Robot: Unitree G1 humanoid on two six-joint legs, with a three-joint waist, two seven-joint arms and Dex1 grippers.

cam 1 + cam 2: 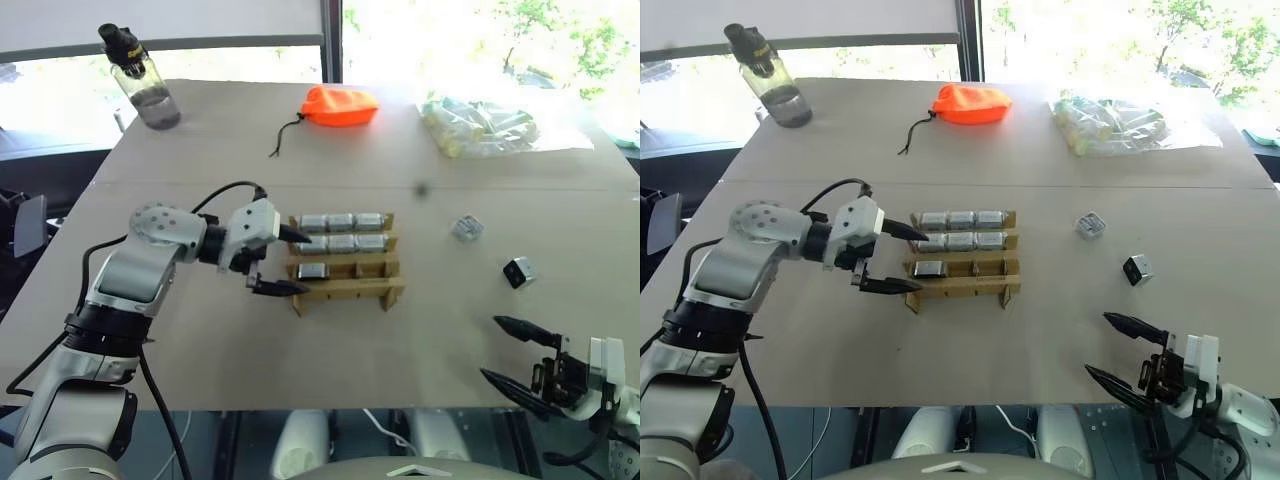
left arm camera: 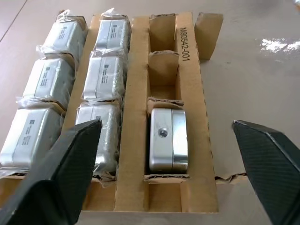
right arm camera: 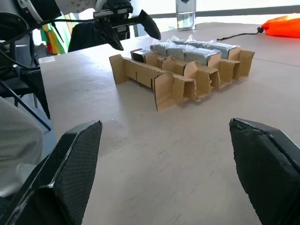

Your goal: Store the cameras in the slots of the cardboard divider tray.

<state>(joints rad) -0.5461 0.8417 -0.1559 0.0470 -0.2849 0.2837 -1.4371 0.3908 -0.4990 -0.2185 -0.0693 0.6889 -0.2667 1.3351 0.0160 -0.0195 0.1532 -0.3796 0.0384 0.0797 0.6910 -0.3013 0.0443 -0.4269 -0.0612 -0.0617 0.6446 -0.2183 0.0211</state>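
Worktop [image 1: 200,330]: a broad grey-brown surface carrying everything; the task's things sit mid-surface, within reach of both arms.
Cardboard divider tray [image 1: 345,291]: lies flat near the middle of the worktop, just in front of the left arm, its rows running across so the slots open upward for loading.
Stored cameras [image 2: 108,75]: six wrapped silver blocks fill the two far rows, three to a row; a seventh bare camera [image 2: 168,139] lies in the end slot of the third row, nearest the left gripper. The other two slots of that row look empty.
Left gripper [image 1: 285,262]: hovers at the tray's left end, jaws released wide to either side of that seventh camera and touching nothing, which suggests the block was just let go.
Right gripper [image 1: 518,352]: waits low at the near right edge of the worktop, jaws spread and empty, probably placed to fetch the loose ones.
Loose cameras: one silvery [image 1: 467,228], one with a black face [image 1: 519,271], lying right of the tray, well apart from it, not yet stored.
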